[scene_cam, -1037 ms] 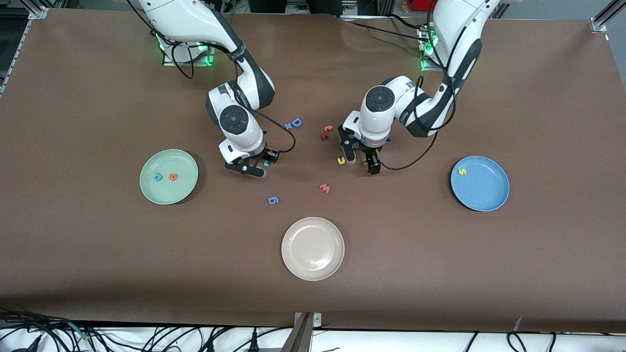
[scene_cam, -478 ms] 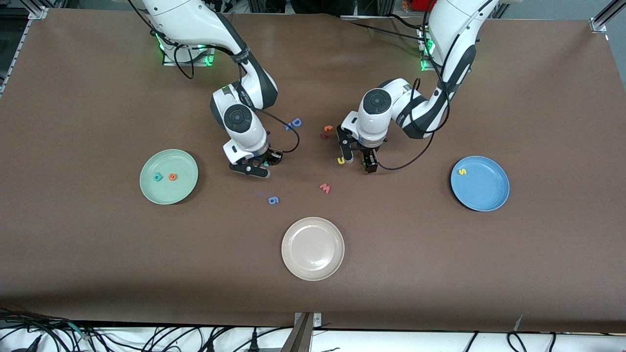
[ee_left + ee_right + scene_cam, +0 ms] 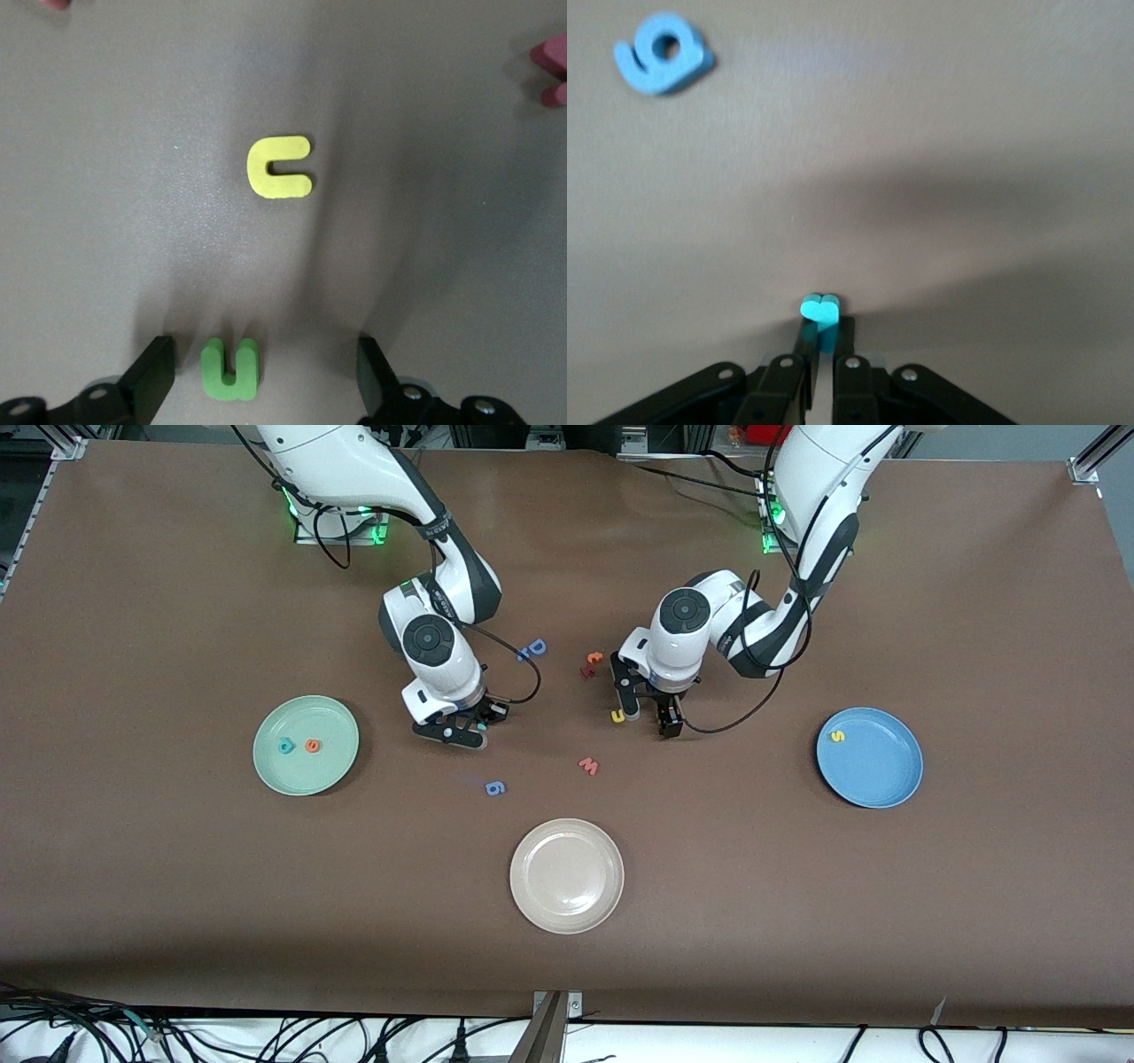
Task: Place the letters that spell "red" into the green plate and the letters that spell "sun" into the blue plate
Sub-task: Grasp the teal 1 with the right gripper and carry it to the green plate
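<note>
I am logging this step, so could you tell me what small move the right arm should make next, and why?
Probably lift: the right gripper is shut on the teal "r" at table level, while the green plate already holds "d" and "e".

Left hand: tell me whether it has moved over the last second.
Yes. The left hand moved down slightly, toward the table.

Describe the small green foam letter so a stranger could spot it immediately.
Find the left gripper, low over the table's middle between the mint-green plate and the bright blue plate. The green foam arch letter lies between its open fingers. The matching arch beside it is yellow.
</note>
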### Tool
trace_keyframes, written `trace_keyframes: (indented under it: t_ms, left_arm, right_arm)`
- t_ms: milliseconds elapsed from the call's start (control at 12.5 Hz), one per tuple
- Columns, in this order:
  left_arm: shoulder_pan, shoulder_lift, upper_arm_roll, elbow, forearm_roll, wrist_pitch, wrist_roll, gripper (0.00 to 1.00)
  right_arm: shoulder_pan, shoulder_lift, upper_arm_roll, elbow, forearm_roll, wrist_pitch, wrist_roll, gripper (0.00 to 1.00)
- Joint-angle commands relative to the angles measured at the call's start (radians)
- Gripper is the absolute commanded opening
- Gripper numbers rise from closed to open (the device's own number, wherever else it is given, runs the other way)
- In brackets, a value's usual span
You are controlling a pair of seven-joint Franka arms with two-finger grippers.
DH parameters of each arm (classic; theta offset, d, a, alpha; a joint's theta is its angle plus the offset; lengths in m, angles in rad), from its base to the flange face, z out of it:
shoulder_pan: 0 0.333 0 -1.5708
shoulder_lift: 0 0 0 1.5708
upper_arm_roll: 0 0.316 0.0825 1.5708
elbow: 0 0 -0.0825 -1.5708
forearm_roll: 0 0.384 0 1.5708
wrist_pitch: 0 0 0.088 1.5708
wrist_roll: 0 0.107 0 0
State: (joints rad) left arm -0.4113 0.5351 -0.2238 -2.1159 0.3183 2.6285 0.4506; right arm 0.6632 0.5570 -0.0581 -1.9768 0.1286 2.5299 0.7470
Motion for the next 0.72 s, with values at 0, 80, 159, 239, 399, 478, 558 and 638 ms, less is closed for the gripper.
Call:
trace_keyframes:
  t_ms: [0,80,159,239,399,478,558,638]
  left_arm:
    - [-0.003,0.009,0.011,-0.012,0.030,0.024,0.003,0.86]
    - [-0.003,0.008,0.012,-0.013,0.030,0.024,0.003,0.87]
    - [-0.003,0.008,0.012,-0.018,0.030,0.024,0.000,0.87]
    - [-0.001,0.008,0.014,-0.019,0.030,0.024,-0.003,0.87]
    - [-0.001,0.008,0.014,-0.026,0.030,0.024,-0.003,0.87]
    - [-0.001,0.008,0.018,-0.027,0.030,0.024,-0.003,0.87]
    - [0.000,0.006,0.021,-0.027,0.030,0.025,-0.003,0.87]
    - [0.000,0.005,0.026,-0.033,0.030,0.024,-0.003,0.87]
  right_arm:
    - [0.009,-0.064,-0.061,-0.005,-0.027,-0.075,-0.058,0.00]
    - [0.009,-0.083,-0.101,-0.005,-0.040,-0.129,-0.122,0.00]
    - [0.007,-0.098,-0.145,-0.007,-0.041,-0.181,-0.191,0.00]
    - [0.007,-0.112,-0.204,-0.010,-0.041,-0.242,-0.263,0.00]
    - [0.006,-0.115,-0.302,-0.013,-0.040,-0.302,-0.387,0.00]
    - [0.006,-0.115,-0.345,-0.017,-0.040,-0.312,-0.450,0.00]
    - [0.003,-0.126,-0.377,-0.020,-0.037,-0.341,-0.487,0.00]
    - [0.001,-0.126,-0.396,-0.024,-0.037,-0.352,-0.512,0.00]
